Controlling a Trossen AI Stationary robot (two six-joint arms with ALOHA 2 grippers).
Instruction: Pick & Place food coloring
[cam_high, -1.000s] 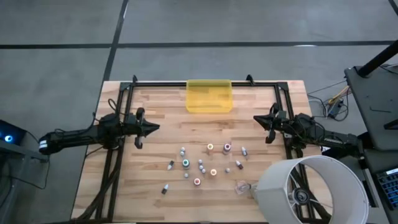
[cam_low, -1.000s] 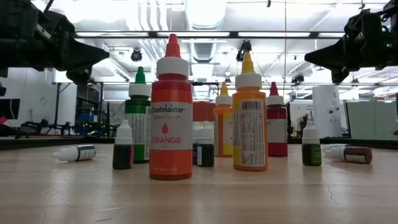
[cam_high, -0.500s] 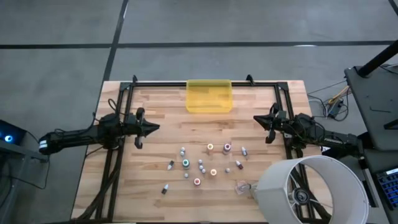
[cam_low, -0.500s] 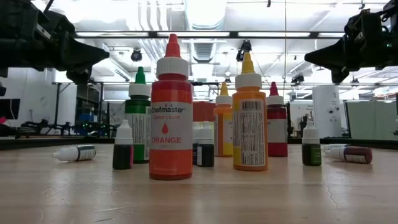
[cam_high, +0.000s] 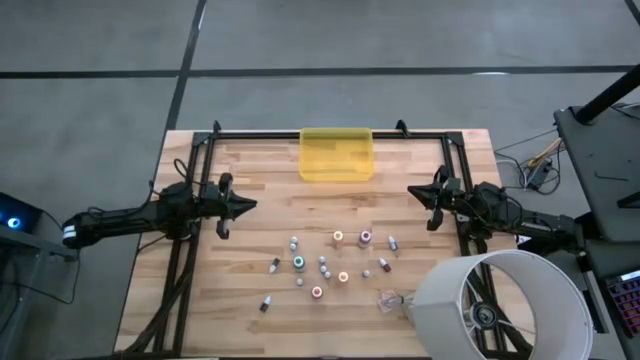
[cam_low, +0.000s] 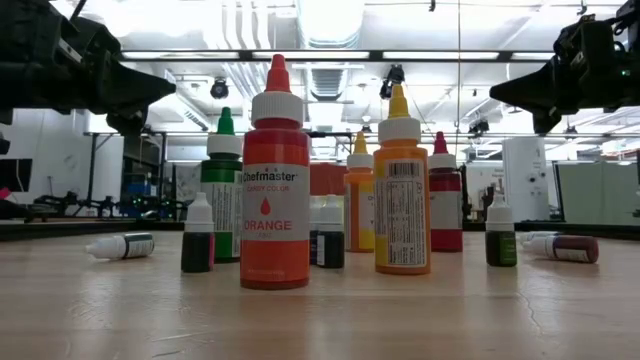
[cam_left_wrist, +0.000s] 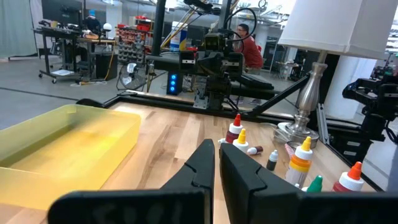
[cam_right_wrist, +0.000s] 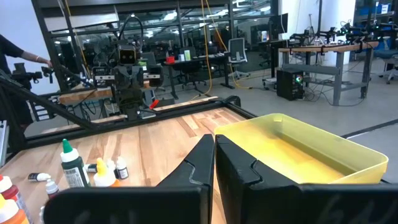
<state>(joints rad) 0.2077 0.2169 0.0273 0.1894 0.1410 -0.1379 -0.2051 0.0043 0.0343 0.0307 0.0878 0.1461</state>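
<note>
Several small food coloring bottles (cam_high: 322, 265) stand or lie in a loose cluster on the near middle of the wooden table; in the low view an orange one (cam_low: 274, 190) stands nearest, among others with green, yellow and red caps. My left gripper (cam_high: 252, 205) hovers shut at the table's left, pointing level toward the middle, above and left of the bottles. My right gripper (cam_high: 411, 193) hovers shut at the right, pointing level toward the middle. Neither touches a bottle.
A translucent yellow tray (cam_high: 337, 154) sits at the far middle edge. A lamp with a white shade (cam_high: 500, 305) stands at the near right corner, with a clear crumpled plastic scrap (cam_high: 390, 298) beside it. A black frame (cam_high: 330, 133) borders the table.
</note>
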